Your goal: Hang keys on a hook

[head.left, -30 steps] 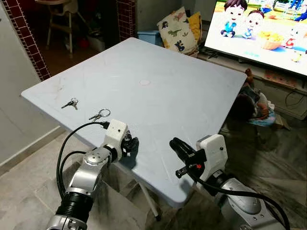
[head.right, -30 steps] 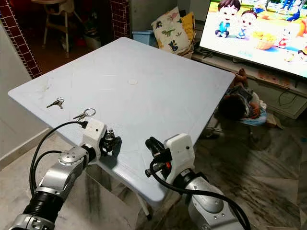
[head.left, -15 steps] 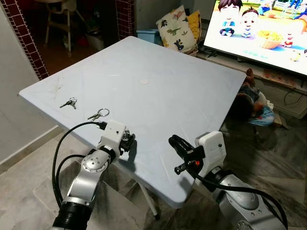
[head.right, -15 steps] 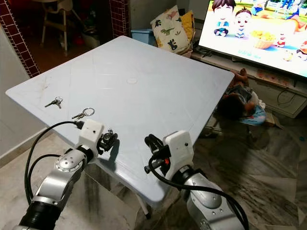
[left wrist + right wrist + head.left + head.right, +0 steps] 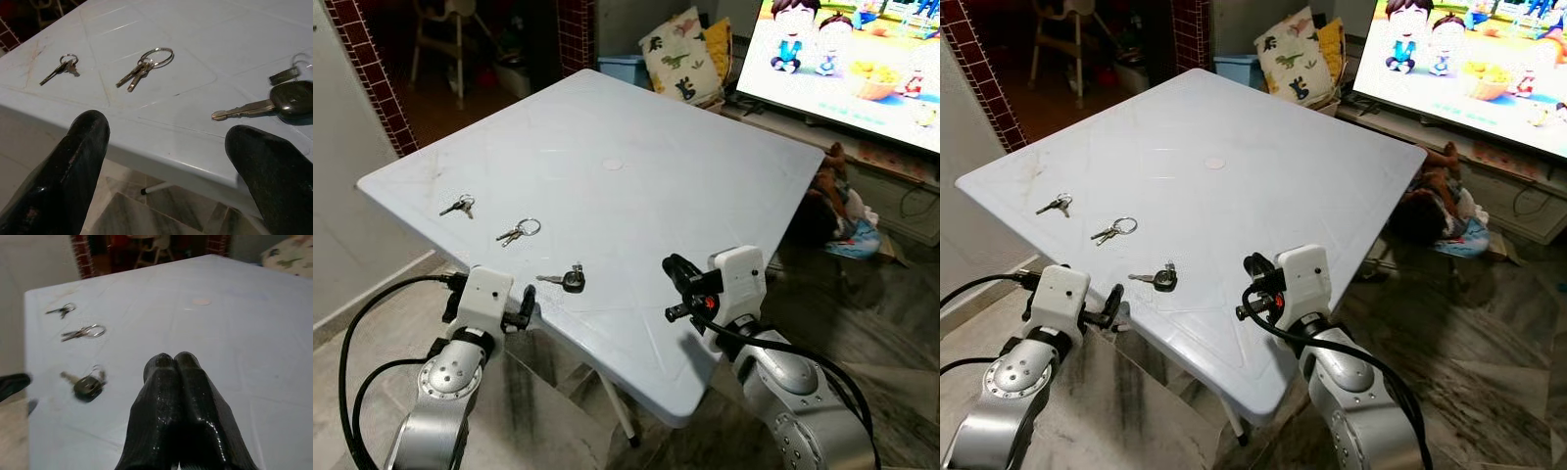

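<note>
Three sets of keys lie on the pale blue table: a black-headed key near the front edge, a ring with keys, and a small pair further left. My left gripper is open, just off the table's near edge and level with it. In the left wrist view its fingers frame the ring with keys. My right gripper is shut and empty over the front of the table, to the right of the black-headed key.
A lit television stands on a low unit at the back right, with a person on the floor beside the table. A dinosaur cushion and a blue box lie behind. A grey wall with a red-tiled edge closes the left side.
My left gripper has drawn back from over the table to beyond its near edge and now stands open. The black-headed key it held now lies on the table. The right gripper has barely moved.
</note>
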You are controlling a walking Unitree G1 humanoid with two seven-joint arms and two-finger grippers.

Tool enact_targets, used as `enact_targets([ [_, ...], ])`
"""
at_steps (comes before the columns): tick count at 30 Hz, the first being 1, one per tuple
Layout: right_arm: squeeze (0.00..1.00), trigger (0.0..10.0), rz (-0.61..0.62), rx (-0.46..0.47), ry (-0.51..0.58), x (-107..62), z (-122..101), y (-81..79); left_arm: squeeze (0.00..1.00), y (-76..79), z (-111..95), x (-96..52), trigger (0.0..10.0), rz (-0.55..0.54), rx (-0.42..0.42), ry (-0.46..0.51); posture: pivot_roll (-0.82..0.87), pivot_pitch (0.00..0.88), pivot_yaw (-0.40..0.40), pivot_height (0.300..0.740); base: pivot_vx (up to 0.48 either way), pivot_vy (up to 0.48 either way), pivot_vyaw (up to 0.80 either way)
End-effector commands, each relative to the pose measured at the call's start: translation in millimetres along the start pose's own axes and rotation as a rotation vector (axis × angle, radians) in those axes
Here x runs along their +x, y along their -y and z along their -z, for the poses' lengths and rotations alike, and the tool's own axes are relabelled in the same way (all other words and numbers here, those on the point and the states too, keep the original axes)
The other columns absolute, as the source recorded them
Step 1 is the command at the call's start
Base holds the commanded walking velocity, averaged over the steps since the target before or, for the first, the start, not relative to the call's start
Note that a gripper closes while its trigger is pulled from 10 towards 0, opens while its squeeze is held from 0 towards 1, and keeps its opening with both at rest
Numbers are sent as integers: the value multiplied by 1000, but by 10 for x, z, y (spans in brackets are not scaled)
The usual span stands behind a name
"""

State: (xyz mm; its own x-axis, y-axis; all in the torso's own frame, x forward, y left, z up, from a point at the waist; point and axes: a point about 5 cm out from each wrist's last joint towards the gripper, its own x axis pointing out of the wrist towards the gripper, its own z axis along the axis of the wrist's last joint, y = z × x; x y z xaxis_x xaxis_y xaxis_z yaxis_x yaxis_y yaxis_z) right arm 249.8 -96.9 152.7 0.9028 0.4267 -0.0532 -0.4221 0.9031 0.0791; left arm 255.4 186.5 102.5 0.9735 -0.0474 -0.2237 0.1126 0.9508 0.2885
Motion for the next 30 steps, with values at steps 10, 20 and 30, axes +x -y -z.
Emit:
enact_targets([
  [10, 0, 10000, 81, -13, 12, 20, 3, 108, 0, 45, -123, 38, 10000, 12, -6, 9, 91, 9, -42, 740, 0, 368, 0],
  [20, 0, 10000, 123, -24, 18, 7, -7, 167, 0, 101, -188, 83, 10000, 22, -13, 8, 83, 11, -35, 740, 0, 474, 0],
  [30, 0, 10000, 208, -47, 20, 10, -14, 280, 0, 177, -310, 145, 10000, 50, -6, 56, 82, 11, -28, 740, 0, 270, 0],
])
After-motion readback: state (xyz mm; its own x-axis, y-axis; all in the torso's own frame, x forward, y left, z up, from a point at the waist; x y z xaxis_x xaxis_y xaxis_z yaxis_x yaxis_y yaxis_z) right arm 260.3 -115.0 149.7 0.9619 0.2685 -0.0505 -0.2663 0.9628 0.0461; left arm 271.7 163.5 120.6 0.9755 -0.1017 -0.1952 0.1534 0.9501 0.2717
